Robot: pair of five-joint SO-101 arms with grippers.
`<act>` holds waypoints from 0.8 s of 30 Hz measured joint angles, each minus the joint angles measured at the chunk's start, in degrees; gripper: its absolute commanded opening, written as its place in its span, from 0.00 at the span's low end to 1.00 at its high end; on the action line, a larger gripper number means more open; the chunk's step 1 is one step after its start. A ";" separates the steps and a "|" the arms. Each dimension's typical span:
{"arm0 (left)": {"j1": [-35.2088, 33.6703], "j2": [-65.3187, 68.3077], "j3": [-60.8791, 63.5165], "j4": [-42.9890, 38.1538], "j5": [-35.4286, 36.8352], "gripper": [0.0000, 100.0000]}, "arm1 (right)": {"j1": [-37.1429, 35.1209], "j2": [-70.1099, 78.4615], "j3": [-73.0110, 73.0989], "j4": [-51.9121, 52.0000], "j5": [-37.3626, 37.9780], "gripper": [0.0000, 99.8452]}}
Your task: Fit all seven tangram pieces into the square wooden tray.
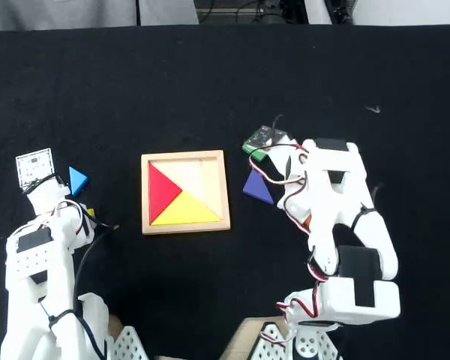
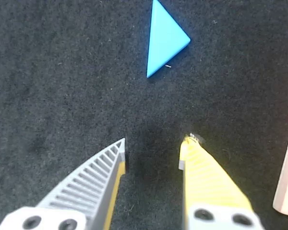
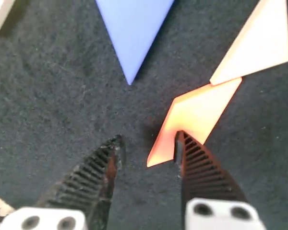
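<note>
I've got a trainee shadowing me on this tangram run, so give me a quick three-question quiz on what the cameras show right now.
1. True or false: the square wooden tray already holds all seven tangram pieces.
2. Which piece lies on the black cloth just ahead of the left arm's open jaws? A) pink square B) light blue triangle C) brown parallelogram
3. Fill in: the right arm's open jaws hang by the ___ parallelogram.
Key: 1 false, only a red triangle and a yellow triangle lie in it; 2 B; 3 orange.

The violet triangle [image 3: 133,33] and cream piece [image 3: 259,43] are cropped.
</note>
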 measured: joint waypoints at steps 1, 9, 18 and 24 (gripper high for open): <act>0.00 0.00 0.00 0.00 0.00 0.19 | 0.09 0.00 0.00 0.00 0.00 0.19; 0.00 0.00 0.00 0.00 0.00 0.19 | 1.14 -0.53 0.00 0.00 0.00 0.19; 0.00 0.00 0.00 0.00 0.00 0.19 | 1.23 -0.53 -3.34 -0.09 0.00 0.23; 0.00 0.00 0.00 0.00 0.00 0.19 | 1.23 -0.44 -3.69 -0.09 0.00 0.20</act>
